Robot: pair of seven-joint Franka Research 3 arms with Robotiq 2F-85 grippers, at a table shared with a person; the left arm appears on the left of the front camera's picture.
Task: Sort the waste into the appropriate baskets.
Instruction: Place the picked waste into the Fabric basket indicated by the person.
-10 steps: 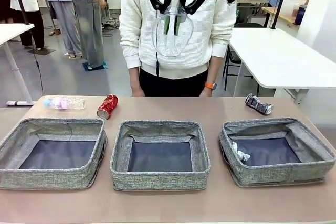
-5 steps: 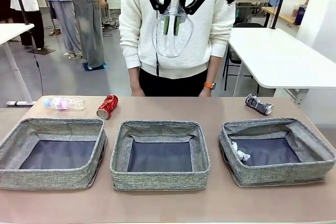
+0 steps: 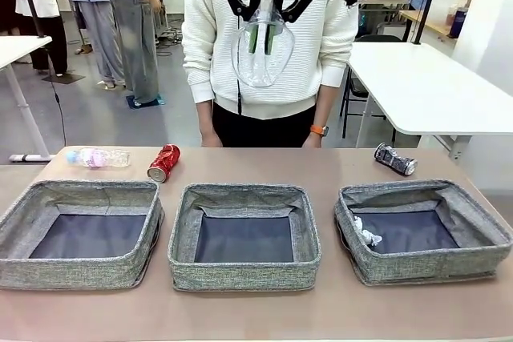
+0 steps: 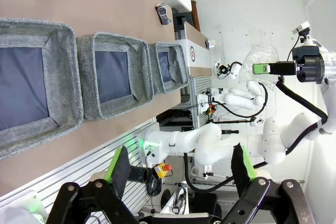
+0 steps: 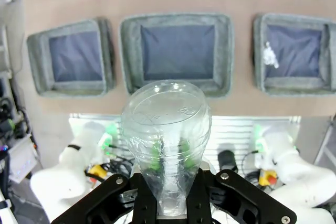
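High over the table, my right gripper (image 3: 264,36) is shut on a clear plastic bottle (image 3: 263,52); the bottle (image 5: 165,124) hangs above the middle basket (image 5: 176,20). Three grey baskets sit in a row: left (image 3: 80,190), middle (image 3: 244,192), right (image 3: 401,192). A crumpled paper ball (image 3: 367,234) lies in the right basket. Behind the baskets lie a bottle (image 3: 98,157), a red can (image 3: 163,162) and a dark can (image 3: 395,158). My left gripper (image 4: 178,166) is open and holds nothing, off the table's near side.
A person in a white sweater (image 3: 321,46) stands at the far edge, hands down. Bare tabletop (image 3: 264,166) runs behind and in front of the baskets. A white table (image 3: 433,86) stands at the back right.
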